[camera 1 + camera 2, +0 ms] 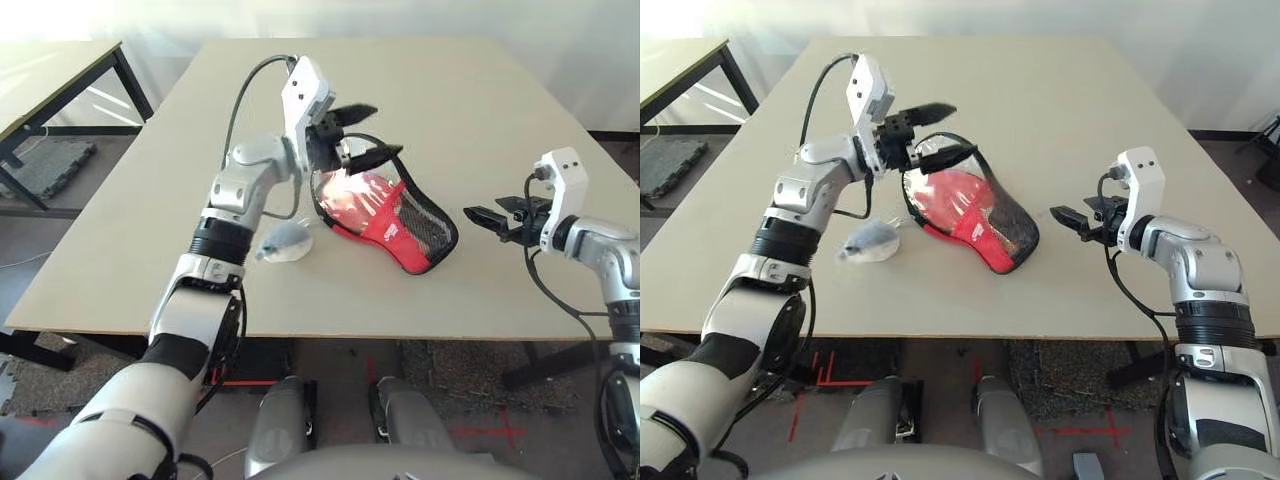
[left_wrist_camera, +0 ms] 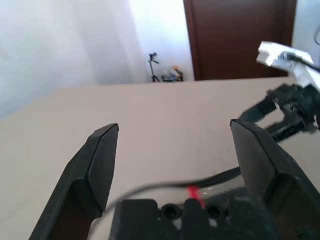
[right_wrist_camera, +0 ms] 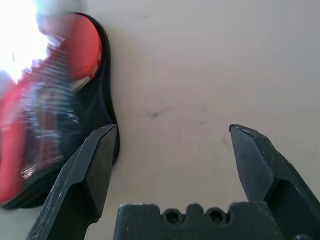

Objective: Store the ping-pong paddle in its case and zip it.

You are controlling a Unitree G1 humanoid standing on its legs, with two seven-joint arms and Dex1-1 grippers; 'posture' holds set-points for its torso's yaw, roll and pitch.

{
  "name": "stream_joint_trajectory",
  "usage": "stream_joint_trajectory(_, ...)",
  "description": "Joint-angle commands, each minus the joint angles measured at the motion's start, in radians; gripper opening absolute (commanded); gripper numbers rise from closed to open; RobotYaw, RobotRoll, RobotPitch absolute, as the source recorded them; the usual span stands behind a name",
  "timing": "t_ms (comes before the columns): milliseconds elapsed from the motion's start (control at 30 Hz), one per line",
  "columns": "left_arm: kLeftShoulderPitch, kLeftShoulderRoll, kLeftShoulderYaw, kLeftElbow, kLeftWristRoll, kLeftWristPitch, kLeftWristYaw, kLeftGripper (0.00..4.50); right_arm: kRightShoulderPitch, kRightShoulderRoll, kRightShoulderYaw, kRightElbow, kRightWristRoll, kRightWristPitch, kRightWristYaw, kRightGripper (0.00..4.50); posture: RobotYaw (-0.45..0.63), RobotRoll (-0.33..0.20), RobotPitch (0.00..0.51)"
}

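Beige table (image 1: 480, 120), case (image 1: 985, 225) lying mid-table w/ paddle (image 1: 950, 200) inside, left gripper (image 1: 358, 135) spread wide high above the table, right gripper (image 1: 1072, 222) spread too, nearby, holding nothing.

Bright daylight from far side; glare, blur on case (image 3: 45, 100).

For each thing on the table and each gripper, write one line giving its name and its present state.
case: lying flat on the table, window side up, held by neither gripper; whether the zipper is done up cannot be told.
ping-pong paddle: inside the case, red face visible through the window.
small pouch: lying loose beside the case.
left gripper: open, high above the table.
right gripper: open, beside the case.
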Motion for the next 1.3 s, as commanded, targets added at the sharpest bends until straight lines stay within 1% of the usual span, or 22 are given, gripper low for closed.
stream_joint_trajectory(33,0.061,0.053,-0.058,-0.048,0.006,0.065,-0.13,4.5,0.017,0.02,-0.021,-0.033,0.036,0.026,-0.003,4.46,-0.06,0.0,0.046)
stream_joint_trajectory(133,0.131,0.115,-0.097,-0.142,-0.009,0.145,-0.221,4.5,0.021,0.037,-0.015,-0.031,0.051,0.037,-0.002,4.46,-0.05,0.0,0.049)
stream_joint_trajectory(200,0.179,0.151,-0.107,-0.206,-0.02,0.196,-0.248,4.5,0.018,0.055,-0.009,-0.021,0.06,0.041,-0.001,4.46,-0.04,0.0,0.052)
stream_joint_trajectory(400,0.292,0.235,-0.108,-0.337,-0.03,0.304,-0.277,4.5,0.008,0.104,0.016,0.02,0.057,0.037,-0.002,4.46,-0.02,0.0,0.057)
stream_joint_trajectory(533,0.35,0.283,-0.099,-0.392,-0.032,0.336,-0.273,4.5,0.002,0.145,0.04,0.06,0.045,0.034,-0.005,4.46,0.0,0.0,0.055)
stream_joint_trajectory(700,0.377,0.304,-0.082,-0.426,-0.043,0.36,-0.264,4.5,0.0,0.17,0.054,0.108,0.03,0.019,-0.011,4.46,0.0,0.0,0.051)
stream_joint_trajectory(833,0.388,0.312,-0.078,-0.441,-0.048,0.37,-0.261,4.5,0.005,0.187,0.059,0.111,0.036,0.029,-0.007,4.46,0.0,0.0,0.048)
stream_joint_trajectory(1000,0.388,0.317,-0.08,-0.444,-0.054,0.374,-0.259,4.5,0.023,0.211,0.082,0.069,0.037,0.061,-0.008,4.46,0.0,0.0,0.051)
stream_joint_trajectory(1133,0.382,0.316,-0.081,-0.438,-0.054,0.373,-0.259,4.5,0.041,0.231,0.088,0.005,0.056,0.115,-0.014,4.46,0.0,0.0,0.055)
stream_joint_trajectory(1267,0.379,0.313,-0.084,-0.431,-0.052,0.369,-0.26,4.5,0.052,0.243,0.084,-0.019,0.058,0.143,-0.027,4.46,-0.01,0.0,0.056)
stream_joint_trajectory(1300,0.377,0.311,-0.084,-0.43,-0.051,0.368,-0.26,4.5,0.053,0.247,0.081,-0.02,0.059,0.154,-0.034,4.3,-0.01,0.0,0.056)
